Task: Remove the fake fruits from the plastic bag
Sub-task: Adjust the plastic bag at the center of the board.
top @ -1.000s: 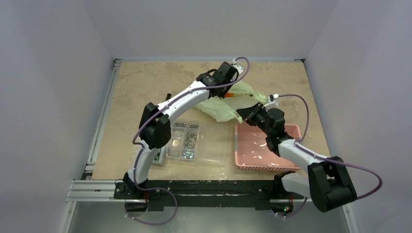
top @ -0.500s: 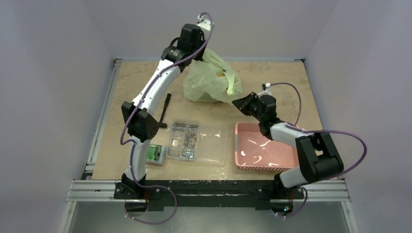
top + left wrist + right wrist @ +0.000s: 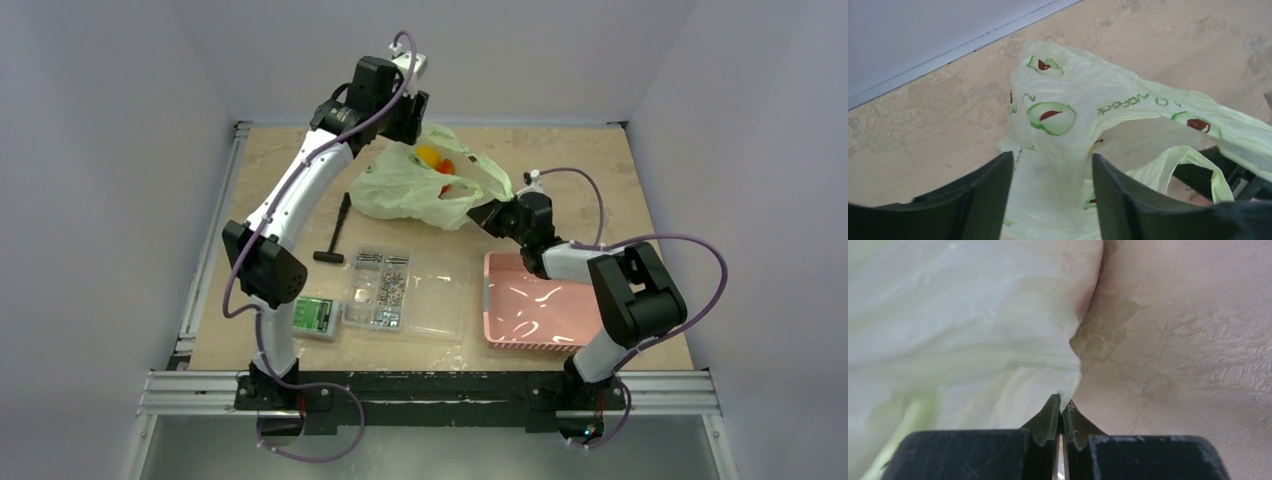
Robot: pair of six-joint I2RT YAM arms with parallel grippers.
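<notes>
Our left gripper (image 3: 1050,162) hangs with fingers spread above the plastic bag (image 3: 400,190), gripping nothing. Our right gripper (image 3: 1061,400) is pressed together on the bag's right corner, pinching the thin film. We see the bag slumped on the table (image 3: 590,160), its mouth open, with the fake fruits (image 3: 437,160), yellow-orange and red, inside. A pink basket (image 3: 487,300) sits near our right gripper.

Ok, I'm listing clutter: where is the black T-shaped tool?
Top view: the black T-shaped tool lies left of centre, just left of the plastic bag, behind the green box.
</notes>
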